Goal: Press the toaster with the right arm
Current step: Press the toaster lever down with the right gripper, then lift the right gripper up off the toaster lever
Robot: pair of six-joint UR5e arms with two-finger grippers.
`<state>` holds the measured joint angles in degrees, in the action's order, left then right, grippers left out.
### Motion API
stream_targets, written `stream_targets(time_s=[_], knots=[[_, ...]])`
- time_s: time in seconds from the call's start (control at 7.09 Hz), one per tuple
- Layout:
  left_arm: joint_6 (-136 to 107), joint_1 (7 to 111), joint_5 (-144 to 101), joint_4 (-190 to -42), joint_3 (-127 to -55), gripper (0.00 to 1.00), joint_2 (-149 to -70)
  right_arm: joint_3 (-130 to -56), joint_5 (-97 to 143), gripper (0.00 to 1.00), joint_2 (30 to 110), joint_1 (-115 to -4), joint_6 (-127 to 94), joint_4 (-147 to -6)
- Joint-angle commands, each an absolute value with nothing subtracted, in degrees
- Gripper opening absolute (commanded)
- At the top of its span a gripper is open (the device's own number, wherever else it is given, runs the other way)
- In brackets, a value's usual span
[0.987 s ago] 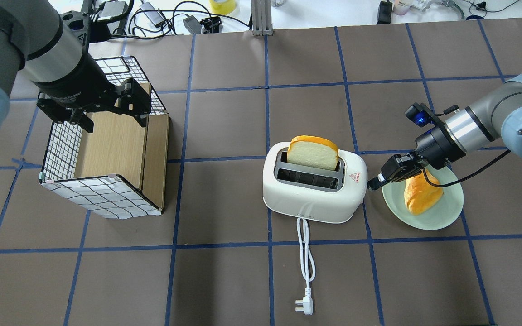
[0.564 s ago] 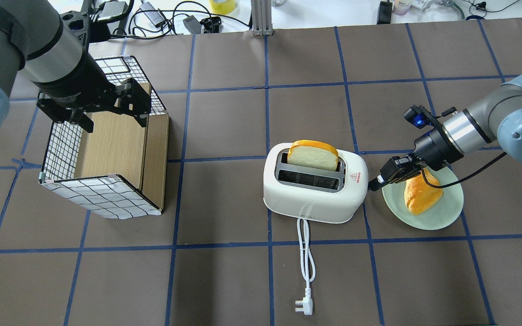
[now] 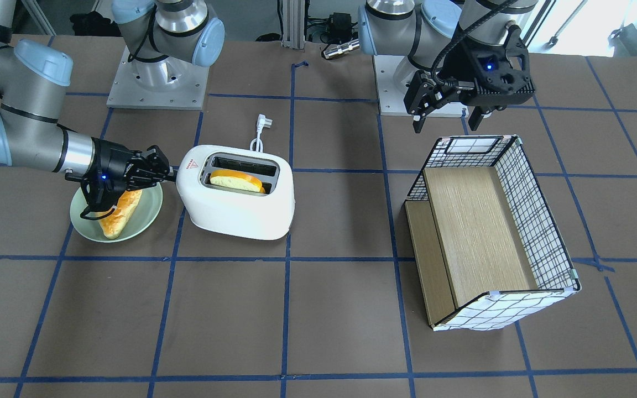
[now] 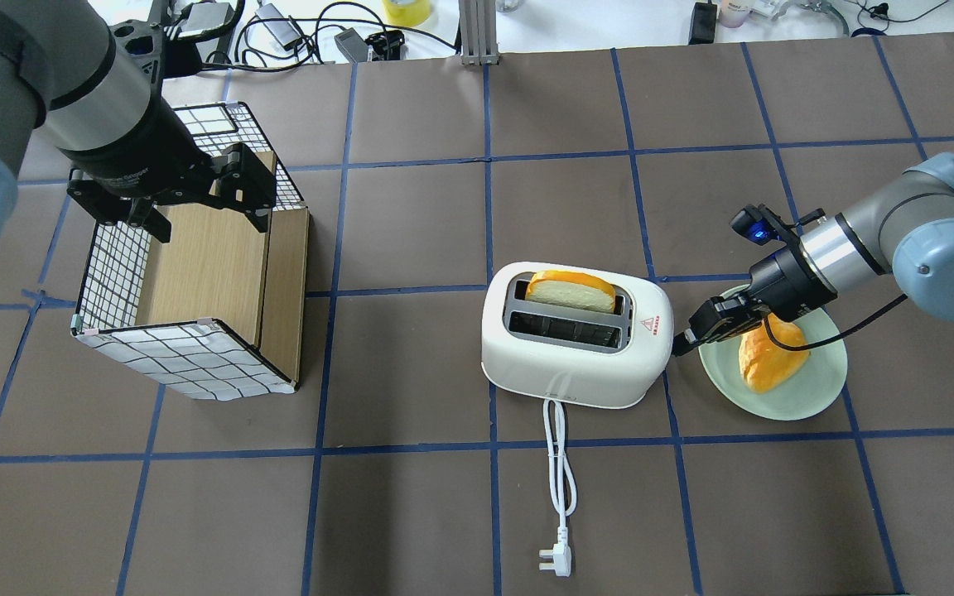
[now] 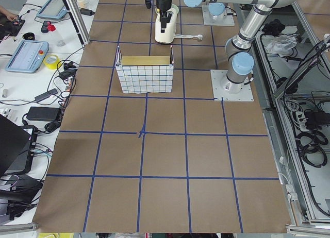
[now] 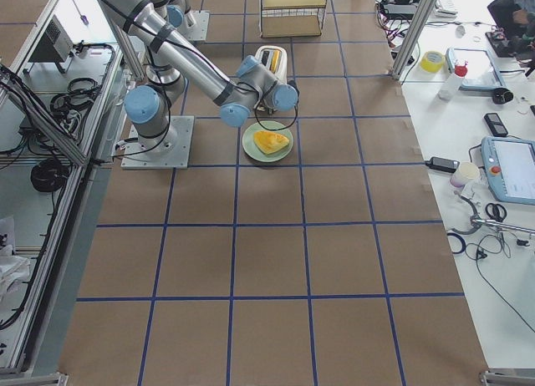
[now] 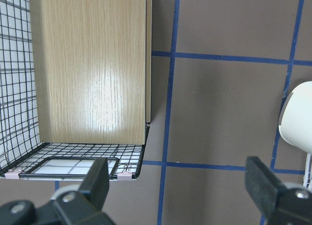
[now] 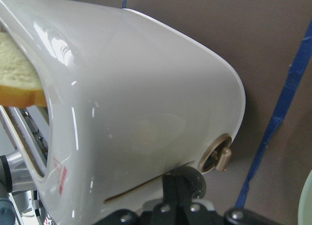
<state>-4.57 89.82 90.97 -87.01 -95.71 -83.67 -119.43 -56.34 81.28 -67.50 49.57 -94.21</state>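
**Item 1, toaster** [image 4: 574,346]. White, rounded, two slots. It stands near the middle of the surface [image 4: 411,513], with the red triangle sticker at the end facing the right arm. A bread slice [image 4: 570,291] sits low in the slot farther from the robot, its crust and some of the pale crumb above the rim.

**Item 2, right tool** [image 4: 682,339]. Fingers are pressed together and hold nothing. The tips are against the sticker end of the toaster, at the lever slit [image 8: 136,187]. The lever itself is hidden behind the tips. A brass-coloured dial [image 8: 218,159] lies just beside them.

**Step in hand.** The press itself, judged well advanced from the low slice.

**Next move.** It calls for a straight downward push along the slit, with no sideways load that might slide the toaster.

**Item 3, left tool** [image 4: 205,217]. Fingers are spread and empty. It hangs over the wire-grid box [image 4: 195,364], well apart from the toaster.

**Item 4, pale green plate** [image 4: 808,401]. It carries a bread piece [image 4: 767,358] and lies just beside the toaster, beneath the right wrist. It limits how low that wrist can drop.

**Item 5, white cord** [image 4: 558,447] and plug [image 4: 550,559]. The plug lies loose on the surface and is plugged into nothing. The lever may therefore fail to latch.
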Motion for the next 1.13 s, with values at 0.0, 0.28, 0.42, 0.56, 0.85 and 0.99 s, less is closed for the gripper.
stream_targets(time_s=[0.0, 0.28, 0.42, 0.56, 0.85, 0.99], knots=[[-4.6, 89.8, 91.0, -87.0, -95.7, 1.0, -83.7, -119.8, -56.3, 0.0, 81.1, -67.5, 49.6, -95.2], [-4.6, 89.8, 91.0, -87.0, -95.7, 1.0, -83.7, -119.8, -56.3, 0.0, 81.1, -67.5, 49.7, -95.3], [-4.6, 89.7, 91.0, -87.0, -95.7, 1.0, -83.7, -119.7, -56.3, 0.0, 81.1, -67.5, 49.6, -95.3], [-4.6, 89.8, 91.0, -87.0, -95.7, 1.0, -83.7, -118.6, -56.4, 0.0, 81.7, -67.4, 48.7, -95.3], [-4.6, 89.8, 91.0, -87.0, -95.7, 1.0, -83.7, -114.5, -63.5, 0.0, 83.3, -67.5, 39.0, -95.0], [-4.6, 89.8, 91.0, -87.0, -95.7, 1.0, -83.7, -111.8, -65.2, 0.0, 85.8, -67.8, 35.5, -94.5]])
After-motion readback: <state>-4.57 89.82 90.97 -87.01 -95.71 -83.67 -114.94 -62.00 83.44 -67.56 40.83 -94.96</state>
